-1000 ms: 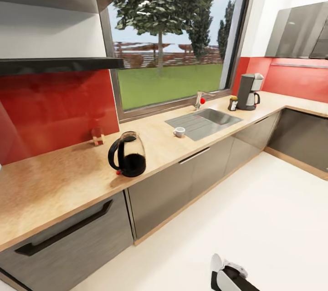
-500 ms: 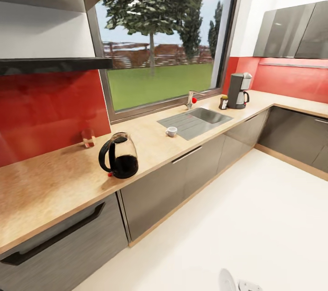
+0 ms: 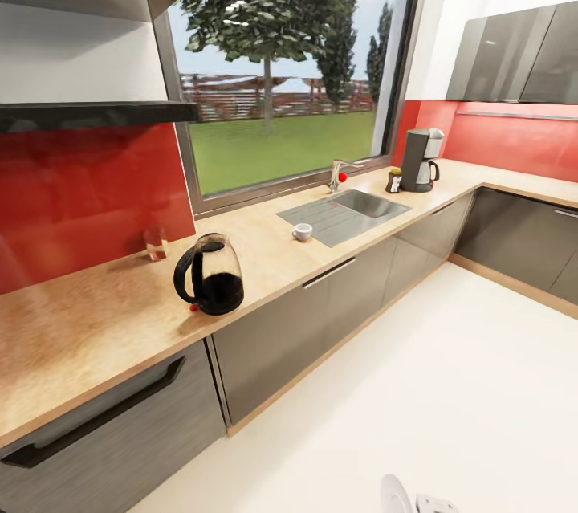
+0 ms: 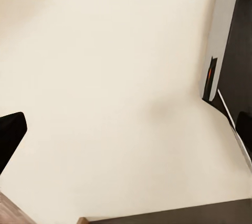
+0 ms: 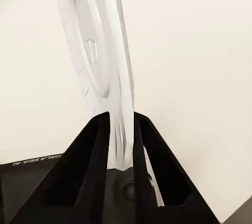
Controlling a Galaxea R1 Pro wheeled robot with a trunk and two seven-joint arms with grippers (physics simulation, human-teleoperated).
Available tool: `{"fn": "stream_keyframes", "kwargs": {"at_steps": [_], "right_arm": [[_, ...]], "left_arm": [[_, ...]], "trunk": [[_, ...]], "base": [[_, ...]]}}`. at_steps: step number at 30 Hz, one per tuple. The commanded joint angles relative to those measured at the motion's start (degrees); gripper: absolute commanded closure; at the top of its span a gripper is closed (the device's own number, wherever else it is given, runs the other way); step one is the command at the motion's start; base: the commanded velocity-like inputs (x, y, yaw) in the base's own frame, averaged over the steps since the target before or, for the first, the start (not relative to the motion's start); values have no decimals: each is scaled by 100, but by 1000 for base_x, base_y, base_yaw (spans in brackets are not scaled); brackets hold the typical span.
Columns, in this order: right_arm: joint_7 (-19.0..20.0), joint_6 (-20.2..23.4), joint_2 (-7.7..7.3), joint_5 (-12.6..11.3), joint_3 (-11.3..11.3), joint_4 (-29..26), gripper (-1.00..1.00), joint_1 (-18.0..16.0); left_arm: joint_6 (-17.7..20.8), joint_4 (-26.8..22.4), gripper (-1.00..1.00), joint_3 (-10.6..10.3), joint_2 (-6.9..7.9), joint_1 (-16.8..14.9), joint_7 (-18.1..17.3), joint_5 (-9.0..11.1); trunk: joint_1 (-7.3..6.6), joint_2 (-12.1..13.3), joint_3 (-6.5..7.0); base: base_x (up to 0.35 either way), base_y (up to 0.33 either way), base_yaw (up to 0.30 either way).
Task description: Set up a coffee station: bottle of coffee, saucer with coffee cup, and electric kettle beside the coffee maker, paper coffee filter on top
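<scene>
Right gripper [image 5: 122, 140] pinching white saucer [image 5: 97, 50] on edge; left gripper's [image 4: 126, 129] fingers spread wide; electric kettle [image 3: 209, 274], coffee cup [image 3: 302, 232] by sink [image 3: 345, 212]; coffee maker [image 3: 419, 160] beside, seemingly, coffee bottle [image 3: 393, 181].

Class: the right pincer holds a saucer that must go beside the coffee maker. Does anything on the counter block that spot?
A small bottle stands left of the coffee maker; its right side looks free. The saucer is clamped in the right pincer.

Bright window [image 3: 281, 71] daylight — soft shadows
</scene>
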Motion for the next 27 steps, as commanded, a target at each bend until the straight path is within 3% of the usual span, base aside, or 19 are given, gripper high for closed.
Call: {"fn": "stream_keyframes", "kwargs": {"at_steps": [1, 8, 27], "right_arm": [[-27, 28, -2, -48, 45, -21, 100, -2], [-19, 24, -17, -62, 42, -14, 100, -1], [-15, 16, -31, -79, 45, -4, 100, 1]], "left_arm": [[34, -16, -100, 35, -6, 4, -5, -43], [6, 1, -100, 72, 15, 4, -29, -1], [1, 11, -100, 18, 19, 4, -52, -57]], "trunk": [[4, -12, -11], [4, -12, -11], [4, -12, -11]], "base": [[0, 0, 0], [0, 0, -79], [0, 0, -293]]}}
